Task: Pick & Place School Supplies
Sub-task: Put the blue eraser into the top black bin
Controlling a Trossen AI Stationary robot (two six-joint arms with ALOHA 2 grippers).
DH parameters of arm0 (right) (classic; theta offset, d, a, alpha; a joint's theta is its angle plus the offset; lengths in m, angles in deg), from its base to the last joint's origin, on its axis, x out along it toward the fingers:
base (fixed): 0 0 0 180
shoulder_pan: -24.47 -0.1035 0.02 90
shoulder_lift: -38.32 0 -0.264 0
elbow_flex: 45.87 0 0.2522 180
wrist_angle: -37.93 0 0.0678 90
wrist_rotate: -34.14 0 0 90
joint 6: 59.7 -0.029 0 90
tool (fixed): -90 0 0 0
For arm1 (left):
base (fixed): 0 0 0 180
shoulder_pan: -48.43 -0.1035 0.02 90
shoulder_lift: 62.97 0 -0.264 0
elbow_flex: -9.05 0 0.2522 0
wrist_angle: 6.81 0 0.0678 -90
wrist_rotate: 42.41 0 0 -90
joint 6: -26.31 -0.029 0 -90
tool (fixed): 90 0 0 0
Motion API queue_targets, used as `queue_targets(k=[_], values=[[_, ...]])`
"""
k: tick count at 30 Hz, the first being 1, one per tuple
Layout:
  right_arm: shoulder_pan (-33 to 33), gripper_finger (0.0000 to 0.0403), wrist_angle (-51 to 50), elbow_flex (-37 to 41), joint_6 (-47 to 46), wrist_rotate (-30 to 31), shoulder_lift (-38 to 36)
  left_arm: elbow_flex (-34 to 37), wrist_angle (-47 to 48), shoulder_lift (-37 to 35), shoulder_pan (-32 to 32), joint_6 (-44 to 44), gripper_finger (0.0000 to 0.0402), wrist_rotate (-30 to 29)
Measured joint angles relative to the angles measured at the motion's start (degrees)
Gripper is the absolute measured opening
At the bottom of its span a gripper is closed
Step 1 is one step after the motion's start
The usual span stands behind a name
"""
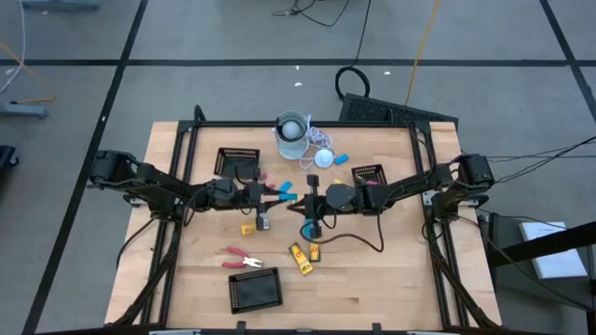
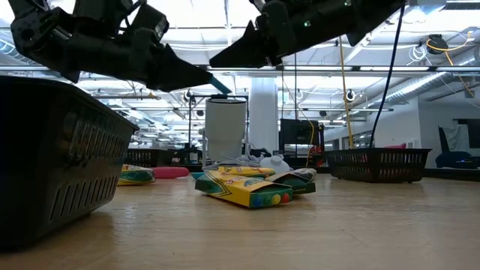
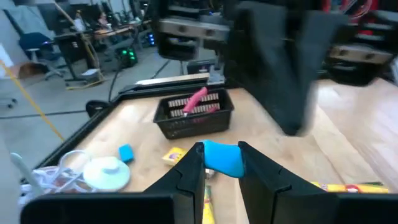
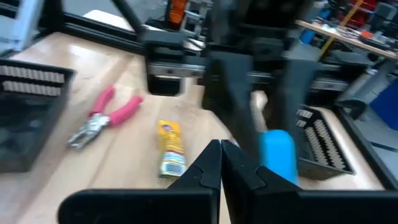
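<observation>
While both arms meet mid-table | left gripper [image 3: 221,171] pinches small light-blue stick [image 3: 222,158], raised off the wooden table [image 1: 391,288] | right gripper [image 4: 222,163] fingers pressed together, empty, just beside it | yellow-and-black oblong pieces [image 1: 300,258] and red-handled scissor-like tool [image 1: 244,259] lie near a black mesh tray [image 1: 254,289].

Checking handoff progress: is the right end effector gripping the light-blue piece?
No, the right end effector is shut empty; the left end effector holds the light-blue piece.
</observation>
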Motion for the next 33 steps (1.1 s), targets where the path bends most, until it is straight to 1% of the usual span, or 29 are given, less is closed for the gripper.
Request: queue_targets(k=[6,9,13,17,20,23,25,27,30,33], values=[[0.1,0.0002,0.0,0.0,1.1,0.5,-0.1,0.0,1.3,0.0,-0.4,0.2,0.0074,-0.6],[0.0,0.0021,-0.5,0.0,0.8,0.4,-0.2,0.1,3.8,-1.0,-0.3,-0.2,0.0074,-1.4],[0.2,0.0077,-3.4,0.0,-0.3,0.6,-0.2,0.1,8.1,-3.5,-0.4,-0.8,0.0074,-3.6],[0.2,0.0155,-5.0,0.0,-1.1,0.9,-0.2,0.1,14.4,-8.0,-0.4,-1.8,0.0074,-6.4],[0.1,0.0208,-6.9,0.0,-0.4,2.9,-1.1,1.6,18.9,-12.4,-0.5,-2.5,0.0074,-9.1],[0.1,0.024,-10.3,0.0,-0.7,3.7,-3.1,4.0,22.0,-17.7,-1.4,-2.1,0.0074,-12.3],[0.1,0.0251,-13.8,0.1,-1.6,3.7,-4.8,6.1,25.0,-21.7,-2.3,-1.6,0.0074,-13.5],[0.1,0.0255,-16.0,0.8,-2.4,3.5,-6.8,7.7,25.6,-25.3,-3.6,-0.6,0.0074,-13.6],[-0.2,0.0253,-16.0,3.6,-4.0,3.5,-10.0,10.7,28.8,-29.9,-6.1,1.6,0.0074,-13.6],[-0.6,0.0247,-15.9,7.7,-5.5,3.5,-13.8,13.9,28.8,-32.3,-8.4,3.2,0.0074,-13.9]])
